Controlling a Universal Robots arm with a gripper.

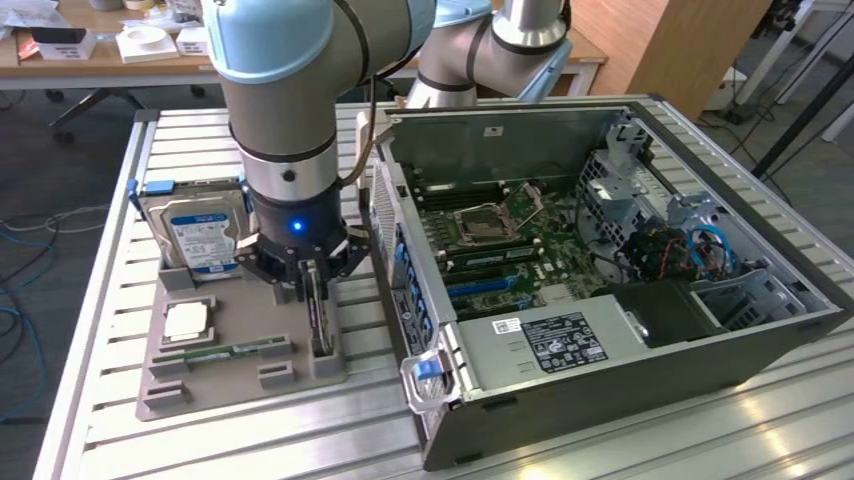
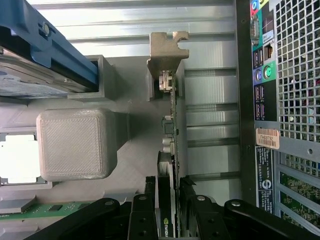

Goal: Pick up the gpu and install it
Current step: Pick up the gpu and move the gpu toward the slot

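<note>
The gpu (image 1: 319,318) is a thin dark card standing on edge in a slot of the grey holder tray (image 1: 227,388), beside the open computer case (image 1: 747,345). My gripper (image 1: 311,280) reaches straight down over it. In the wrist view the gpu (image 2: 173,125) runs away from the camera, its metal bracket sitting in the tray's far post. My gripper (image 2: 168,184) has one black finger (image 2: 150,190) on each side of the card's black cooler, closing on it. The card still rests in its slot.
On the tray also sit a silver hard drive (image 1: 200,235), a square processor (image 1: 187,320) and a green memory stick (image 1: 238,351). The case's motherboard (image 1: 514,240) lies exposed. The case's rear panel (image 2: 280,100) stands close beside the card. Slatted metal table (image 1: 107,300) underneath.
</note>
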